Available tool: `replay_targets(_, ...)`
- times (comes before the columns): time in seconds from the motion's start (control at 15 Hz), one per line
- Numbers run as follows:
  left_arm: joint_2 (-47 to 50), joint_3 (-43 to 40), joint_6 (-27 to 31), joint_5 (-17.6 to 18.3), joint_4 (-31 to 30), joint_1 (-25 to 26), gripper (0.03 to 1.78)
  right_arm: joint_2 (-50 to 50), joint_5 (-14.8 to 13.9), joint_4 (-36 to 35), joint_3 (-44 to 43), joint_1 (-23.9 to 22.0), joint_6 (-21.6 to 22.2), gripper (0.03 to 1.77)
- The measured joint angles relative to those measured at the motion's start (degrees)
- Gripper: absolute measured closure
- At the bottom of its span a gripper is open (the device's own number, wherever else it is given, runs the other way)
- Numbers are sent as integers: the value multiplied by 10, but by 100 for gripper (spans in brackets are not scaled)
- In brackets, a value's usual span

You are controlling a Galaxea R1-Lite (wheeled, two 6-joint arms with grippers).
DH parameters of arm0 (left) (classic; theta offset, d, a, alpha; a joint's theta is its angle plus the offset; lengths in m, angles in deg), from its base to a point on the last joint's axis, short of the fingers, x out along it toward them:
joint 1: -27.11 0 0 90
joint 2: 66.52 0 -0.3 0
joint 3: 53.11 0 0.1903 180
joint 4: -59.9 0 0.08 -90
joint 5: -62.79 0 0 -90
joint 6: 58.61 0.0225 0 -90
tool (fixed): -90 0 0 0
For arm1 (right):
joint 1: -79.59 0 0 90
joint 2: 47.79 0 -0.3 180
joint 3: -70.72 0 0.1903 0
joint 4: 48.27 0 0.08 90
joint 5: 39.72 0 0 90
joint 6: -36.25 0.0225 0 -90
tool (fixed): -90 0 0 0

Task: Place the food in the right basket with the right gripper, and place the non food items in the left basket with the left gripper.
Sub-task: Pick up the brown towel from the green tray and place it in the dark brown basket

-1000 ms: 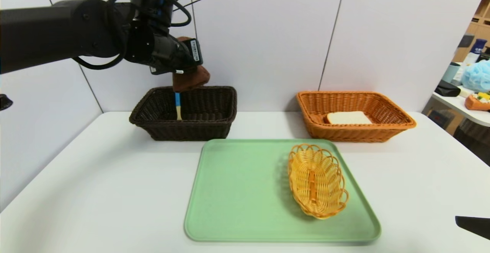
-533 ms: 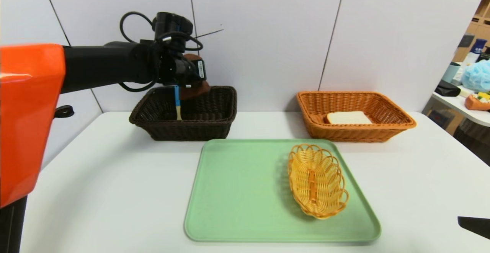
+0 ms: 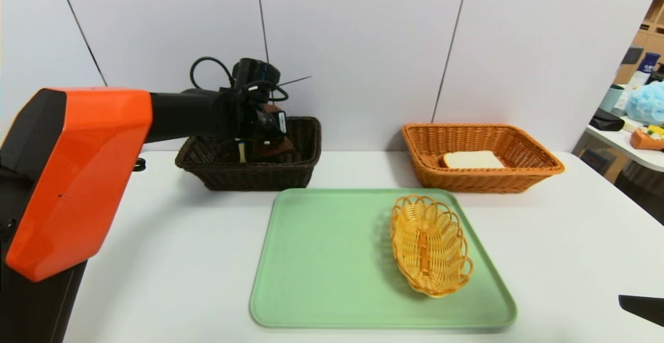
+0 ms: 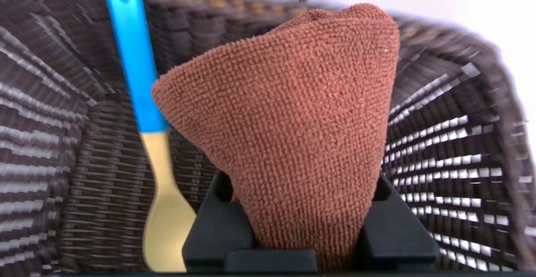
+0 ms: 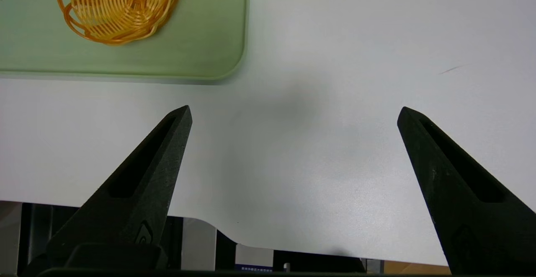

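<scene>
The left gripper (image 4: pixel 307 222) pinches the brown towel (image 4: pixel 293 138) between its fingers and hangs inside the dark left basket (image 3: pixel 249 172), where the spoon (image 4: pixel 155 176) with the blue handle leans against the basket's wall just beside the towel. The right gripper (image 5: pixel 293 113) sits parked over the near right edge of the white table (image 5: pixel 335 164), its fingers spread wide and empty. The slice of toast (image 3: pixel 472 160) lies in the orange-tan right basket (image 3: pixel 482 179), behind the green tray (image 3: pixel 321 260) that bears a small yellow oval basket (image 3: pixel 429 244).
</scene>
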Motion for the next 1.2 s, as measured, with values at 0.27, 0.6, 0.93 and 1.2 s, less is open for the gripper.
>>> replay_targets(0.27, -11, 0, -15, 0, 14, 0, 128, -4, 1, -2, 0, 0, 0, 10)
replay_targets(0.6, -9, 0, -22, 1, 40, -1, 94, -6, 1, -1, 0, 0, 0, 10)
replay_targets(0.93, -4, 0, -27, 1, 48, -7, 54, -4, 0, 1, 1, 0, 0, 10)
replay_targets(1.2, 2, 0, -33, 1, 58, -7, 37, -1, 0, 1, 1, 0, 0, 10)
